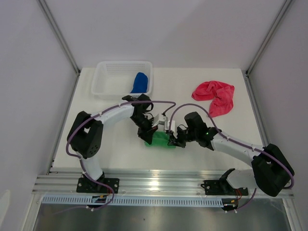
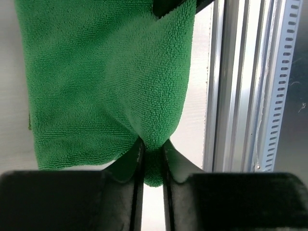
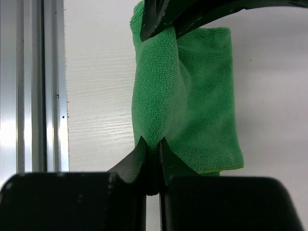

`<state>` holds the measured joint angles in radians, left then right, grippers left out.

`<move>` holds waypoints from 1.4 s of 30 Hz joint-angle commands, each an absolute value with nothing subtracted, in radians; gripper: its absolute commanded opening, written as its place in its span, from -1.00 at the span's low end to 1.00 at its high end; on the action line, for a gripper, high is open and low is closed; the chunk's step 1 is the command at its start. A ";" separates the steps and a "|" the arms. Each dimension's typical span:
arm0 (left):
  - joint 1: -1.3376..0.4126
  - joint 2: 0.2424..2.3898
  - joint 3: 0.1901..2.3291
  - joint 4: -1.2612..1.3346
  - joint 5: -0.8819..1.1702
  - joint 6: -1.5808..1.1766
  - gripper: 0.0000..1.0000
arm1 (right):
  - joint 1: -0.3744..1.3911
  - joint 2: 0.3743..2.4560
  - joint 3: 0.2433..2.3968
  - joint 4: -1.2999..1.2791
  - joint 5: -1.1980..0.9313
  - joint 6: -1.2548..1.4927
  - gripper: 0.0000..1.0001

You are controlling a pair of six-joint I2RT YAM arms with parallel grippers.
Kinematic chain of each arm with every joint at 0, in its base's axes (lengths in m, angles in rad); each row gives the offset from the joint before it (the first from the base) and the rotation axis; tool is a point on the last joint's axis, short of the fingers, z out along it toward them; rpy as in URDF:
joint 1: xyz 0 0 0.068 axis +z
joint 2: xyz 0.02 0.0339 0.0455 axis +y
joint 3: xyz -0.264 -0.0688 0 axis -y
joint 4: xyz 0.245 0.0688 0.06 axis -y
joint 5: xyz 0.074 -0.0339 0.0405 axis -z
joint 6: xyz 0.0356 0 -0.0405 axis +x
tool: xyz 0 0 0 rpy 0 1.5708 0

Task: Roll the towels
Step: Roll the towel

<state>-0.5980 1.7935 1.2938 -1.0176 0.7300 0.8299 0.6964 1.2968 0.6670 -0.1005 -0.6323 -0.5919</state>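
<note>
Toward the near edge of the white table (image 1: pixel 115 154), between the two arms, the soft bright green microfibre towel (image 1: pixel 161 140) lay folded, with the left gripper (image 2: pixel 153 150) pinching a fold at its left end and the right gripper (image 3: pixel 153 148) pinching a fold at its right end, each pair of black fingers pressed nearly together on the fuzzy cloth. At the far left, the royal blue towel (image 1: pixel 139 83) sat bunched in the right end of the white plastic mesh basket (image 1: pixel 103 72). At the far right, the larger pink-red towel (image 1: pixel 215 96) lay crumpled on the table.
</note>
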 commanded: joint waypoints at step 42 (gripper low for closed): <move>-0.591 1.836 1.313 -0.928 0.740 0.509 -0.45 | 0.407 1.486 0.698 -0.091 -0.969 0.052 -1.00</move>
